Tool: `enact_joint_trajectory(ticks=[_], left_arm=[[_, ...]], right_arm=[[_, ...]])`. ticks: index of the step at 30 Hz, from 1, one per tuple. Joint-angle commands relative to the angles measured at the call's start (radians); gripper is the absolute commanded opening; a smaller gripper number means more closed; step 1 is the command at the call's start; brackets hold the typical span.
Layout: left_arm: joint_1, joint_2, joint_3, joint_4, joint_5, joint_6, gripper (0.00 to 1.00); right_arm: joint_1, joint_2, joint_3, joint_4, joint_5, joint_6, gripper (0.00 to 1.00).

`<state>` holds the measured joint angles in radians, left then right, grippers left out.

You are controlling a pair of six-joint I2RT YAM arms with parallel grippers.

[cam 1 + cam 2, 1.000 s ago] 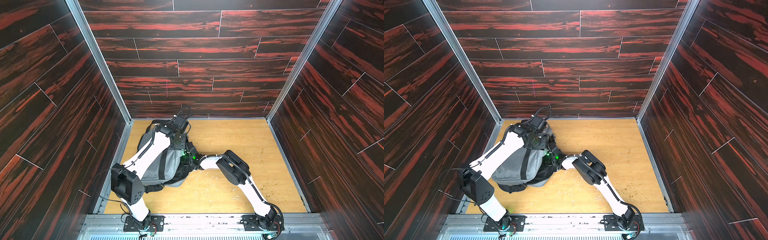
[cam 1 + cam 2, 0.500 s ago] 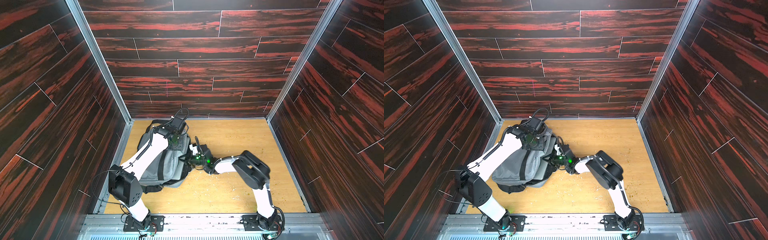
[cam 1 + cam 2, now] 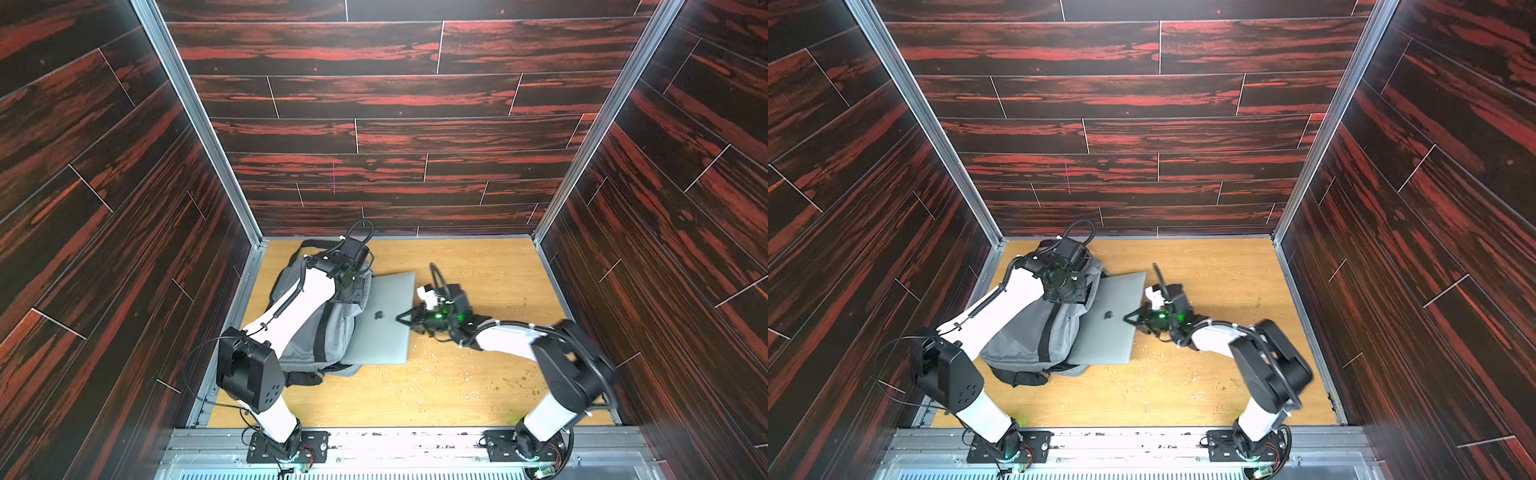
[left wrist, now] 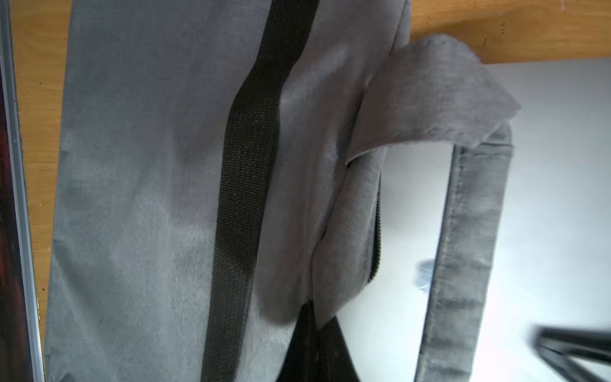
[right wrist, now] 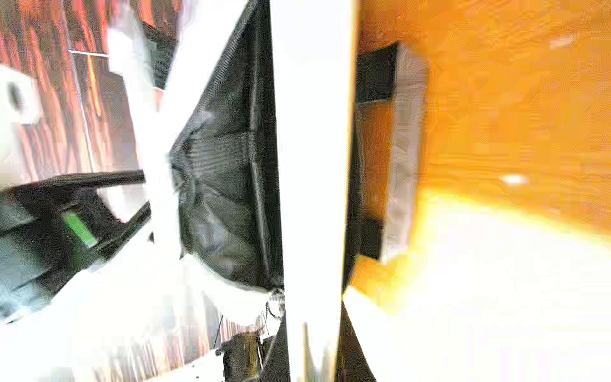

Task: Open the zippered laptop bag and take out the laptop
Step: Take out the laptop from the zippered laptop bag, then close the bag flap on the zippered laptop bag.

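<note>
In both top views the grey zippered laptop bag (image 3: 324,336) (image 3: 1025,332) lies at the left of the wooden floor, its mouth facing right. The silver laptop (image 3: 384,332) (image 3: 1106,332) sticks mostly out of it, logo up. My right gripper (image 3: 405,320) (image 3: 1129,318) is shut on the laptop's right edge; in the right wrist view that edge (image 5: 314,165) runs between my black fingers (image 5: 352,350). My left gripper (image 3: 356,296) (image 4: 312,330) is shut on a fold of bag fabric (image 4: 330,264) at the mouth. The black band (image 4: 248,165) lies over the bag, and a grey handle (image 4: 463,231) over the laptop (image 4: 413,198).
Dark red panelled walls (image 3: 374,124) close in the floor on three sides, with a metal rail (image 3: 415,444) along the front. The black shoulder strap (image 3: 303,378) trails at the bag's near end. Pale chips (image 3: 436,365) are scattered on the floor right of the bag.
My right gripper has drawn back to the right with the laptop, which now shows outside the bag. My left gripper has stayed on the bag's mouth.
</note>
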<state>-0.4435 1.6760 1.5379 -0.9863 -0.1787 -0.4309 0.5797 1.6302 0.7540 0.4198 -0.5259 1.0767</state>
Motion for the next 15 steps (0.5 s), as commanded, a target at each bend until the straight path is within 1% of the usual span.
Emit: enact_joint_trajectory(ticks=[1, 7, 9, 12, 15], left_arm=[[0.019, 0.001, 0.001, -0.024, -0.052, -0.033, 0.00], [0.019, 0.023, 0.005, -0.034, -0.048, -0.054, 0.00], [0.019, 0.027, 0.001, -0.029, -0.052, -0.063, 0.00], [0.020, 0.036, -0.001, -0.016, -0.070, -0.085, 0.00], [0.020, 0.049, 0.002, 0.012, -0.027, -0.101, 0.00]], right_arm=[[-0.076, -0.103, -0.049, 0.010, -0.080, -0.061, 0.00], [-0.228, -0.137, -0.070, -0.031, -0.270, -0.160, 0.00], [-0.265, -0.129, -0.077, -0.068, -0.299, -0.210, 0.00], [-0.324, -0.093, -0.104, -0.044, -0.342, -0.237, 0.00], [-0.343, -0.044, -0.079, -0.066, -0.377, -0.301, 0.00]])
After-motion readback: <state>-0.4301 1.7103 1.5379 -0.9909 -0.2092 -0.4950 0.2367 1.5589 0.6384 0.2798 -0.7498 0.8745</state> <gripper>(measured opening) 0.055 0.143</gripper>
